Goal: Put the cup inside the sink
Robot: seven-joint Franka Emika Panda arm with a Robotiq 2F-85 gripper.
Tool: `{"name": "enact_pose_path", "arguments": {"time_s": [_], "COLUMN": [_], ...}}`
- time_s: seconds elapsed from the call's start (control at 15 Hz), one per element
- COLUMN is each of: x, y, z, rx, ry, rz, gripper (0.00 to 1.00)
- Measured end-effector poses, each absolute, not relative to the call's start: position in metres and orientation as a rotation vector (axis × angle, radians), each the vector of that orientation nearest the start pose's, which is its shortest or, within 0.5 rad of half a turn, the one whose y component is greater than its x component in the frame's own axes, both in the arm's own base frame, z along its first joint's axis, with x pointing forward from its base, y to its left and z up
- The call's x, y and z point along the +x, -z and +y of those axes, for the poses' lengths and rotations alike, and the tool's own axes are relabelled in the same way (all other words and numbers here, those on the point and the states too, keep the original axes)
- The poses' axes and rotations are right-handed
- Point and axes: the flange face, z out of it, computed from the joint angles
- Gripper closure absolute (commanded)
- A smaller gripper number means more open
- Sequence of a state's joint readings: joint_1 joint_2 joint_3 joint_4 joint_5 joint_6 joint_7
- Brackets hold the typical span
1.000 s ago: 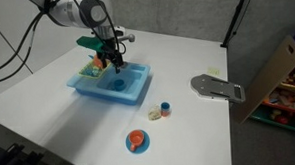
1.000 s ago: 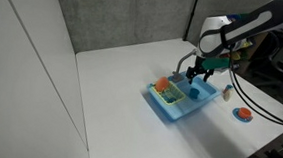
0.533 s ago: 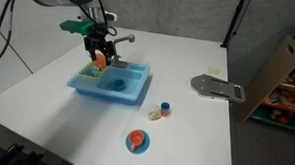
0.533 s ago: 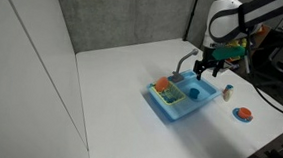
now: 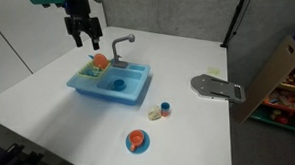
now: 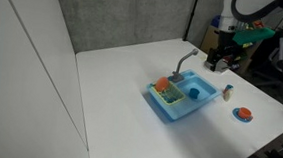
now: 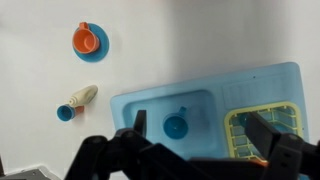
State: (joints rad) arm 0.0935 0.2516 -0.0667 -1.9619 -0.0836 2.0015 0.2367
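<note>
The small blue cup (image 7: 177,126) stands upright inside the basin of the light blue toy sink (image 7: 200,82), alone and touching nothing else. It shows in both exterior views (image 5: 118,85) (image 6: 193,93). The sink (image 5: 83,88) (image 6: 168,108) has a grey faucet (image 5: 121,42) (image 6: 184,61) at its back. My gripper (image 7: 200,130) is open and empty, well above the sink; its fingers (image 7: 268,133) straddle the basin from high up. In the exterior views the gripper (image 5: 84,33) (image 6: 221,59) hangs above the sink's back edge.
The sink's side rack (image 7: 262,128) holds an orange item (image 5: 99,62). A blue plate with an orange item (image 7: 89,41) (image 5: 138,142) and a tiny blue-and-red object (image 7: 74,104) (image 5: 163,111) lie on the white table. A grey plate (image 5: 218,86) and a cardboard box (image 5: 272,72) are at the table's edge.
My gripper has risen higher above the sink and stayed open. The cup stays in the basin.
</note>
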Motion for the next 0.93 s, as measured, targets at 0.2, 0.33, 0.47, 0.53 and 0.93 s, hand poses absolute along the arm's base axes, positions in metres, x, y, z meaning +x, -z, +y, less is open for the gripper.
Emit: {"name": "enact_pose_path", "arguments": {"time_s": [0.2, 0.33, 0.47, 0.53, 0.93], "x": [0.564, 0.554, 0.546, 0.542, 0.513], "y": [-0.366, -0.389, -0.411, -0.421, -0.473], "z": [0.011, 0.009, 0.006, 0.003, -0.009], "rx": [-3.227, -3.224, -3.220, -3.216, -3.179], "ry": [-0.276, -0.254, -0.246, -0.246, -0.287], "rz": [0.267, 0.250, 0.211, 0.190, 0.028], "gripper": [0.00, 0.00, 0.00, 0.00, 0.00]}}
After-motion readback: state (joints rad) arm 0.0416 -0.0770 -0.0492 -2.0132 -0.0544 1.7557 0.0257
